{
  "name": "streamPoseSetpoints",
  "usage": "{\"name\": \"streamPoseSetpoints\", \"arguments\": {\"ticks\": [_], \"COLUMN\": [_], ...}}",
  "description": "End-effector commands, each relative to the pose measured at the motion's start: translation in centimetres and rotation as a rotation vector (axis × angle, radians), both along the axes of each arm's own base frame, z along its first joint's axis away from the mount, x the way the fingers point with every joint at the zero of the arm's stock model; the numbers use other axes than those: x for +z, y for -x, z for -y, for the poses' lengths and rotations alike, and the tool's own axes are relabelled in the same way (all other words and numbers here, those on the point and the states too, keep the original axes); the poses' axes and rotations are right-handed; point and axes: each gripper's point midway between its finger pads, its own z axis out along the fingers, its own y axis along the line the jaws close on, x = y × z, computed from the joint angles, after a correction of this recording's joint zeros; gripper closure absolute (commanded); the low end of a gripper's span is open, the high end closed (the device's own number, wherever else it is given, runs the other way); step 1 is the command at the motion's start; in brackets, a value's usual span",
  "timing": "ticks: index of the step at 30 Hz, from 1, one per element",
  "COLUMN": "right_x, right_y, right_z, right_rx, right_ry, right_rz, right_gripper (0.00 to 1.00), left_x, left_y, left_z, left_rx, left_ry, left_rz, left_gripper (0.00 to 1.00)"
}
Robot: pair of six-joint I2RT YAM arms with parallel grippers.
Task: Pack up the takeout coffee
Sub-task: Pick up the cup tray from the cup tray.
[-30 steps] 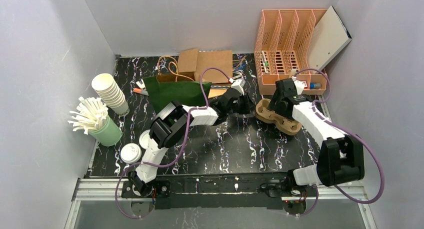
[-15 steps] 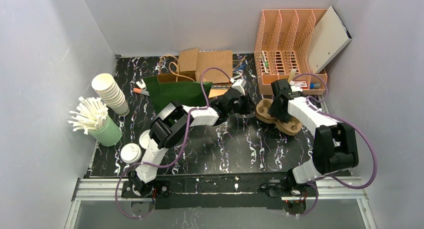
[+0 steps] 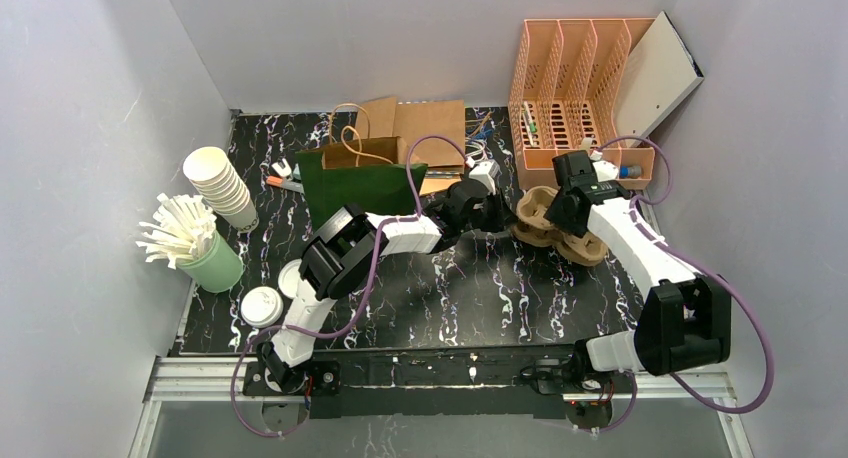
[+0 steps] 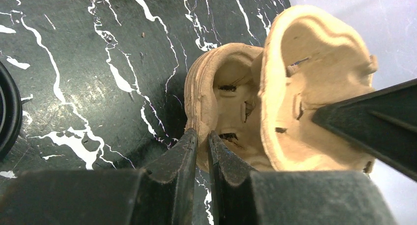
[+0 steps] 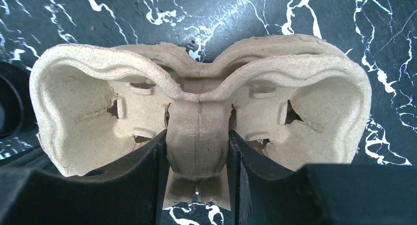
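At 3 o'clock, left fingers [image 4: 177, 168] pinching the lower cup carrier [image 4: 216, 87] by its rim could slip when right fingers [image 5: 142, 185], pinching the upper cup carrier [image 5: 196, 131], pull.

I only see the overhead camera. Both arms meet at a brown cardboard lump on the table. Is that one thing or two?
Observer: Two. The left wrist camera shows a lower carrier and a tipped carrier angled up off it.
Operator: Who has the lower one?
Observer: The left gripper pinches its rim.
Operator: And the other?
Observer: The right gripper squeezes its middle ridge, one finger on either side.
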Motion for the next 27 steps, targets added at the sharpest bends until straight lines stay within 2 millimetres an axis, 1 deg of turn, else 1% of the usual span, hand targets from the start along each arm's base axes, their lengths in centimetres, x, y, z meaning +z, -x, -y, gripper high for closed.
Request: {"name": "streamPoseSetpoints", "arguments": {"ticks": [1,3,5,9,12,16,17,19,22,24,27], "right_x": [3.3,4.1,5.3,7.9,9.5,11.1,11.5,12.5,14.1,14.8,14.2], "right_y": [-1.0,-1.1,-1.3,-1.6,-1.6,-1.6,-1.6,-1.8,-1.5,-1.0,-0.5], "right_z": [0.5,0.5,0.6,0.7,0.6,0.3,-0.2,-2.0,-4.1,-5.0,-6.0], "right_rx": [-0.018,-0.018,-0.024,-0.021,-0.012,0.026,0.083,0.212,0.337,0.386,0.430], "right_ry": [0.013,0.009,0.005,0.000,-0.010,-0.023,-0.024,-0.078,-0.150,-0.186,-0.224], "right_rz": [0.087,0.106,0.138,0.209,0.256,0.309,0.321,0.377,0.461,0.488,0.457], "right_gripper": [0.49,0.49,0.49,0.49,0.49,0.48,0.48,0.46,0.46,0.46,0.45], "left_x": [1.4,1.6,2.0,3.4,5.1,7.2,8.1,9.0,11.3,13.1,15.8], "left_y": [0.0,0.1,-0.3,-0.1,-0.2,-0.1,0.0,0.3,0.9,1.4,2.2], "left_z": [-0.6,-0.6,-0.7,-0.6,-0.6,-0.9,-0.9,-1.1,-1.6,-2.2,-3.5], "left_rx": [0.012,0.006,0.029,0.022,0.019,0.013,0.009,0.000,-0.013,-0.016,-0.022], "left_ry": [-0.056,-0.060,-0.067,-0.077,-0.093,-0.108,-0.107,-0.123,-0.136,-0.145,-0.161], "left_rz": [0.030,0.037,0.054,0.080,0.115,0.151,0.163,0.176,0.206,0.228,0.255], "left_gripper": [0.88,0.87,0.87,0.85,0.81,0.74,0.71,0.67,0.63,0.60,0.59]}}
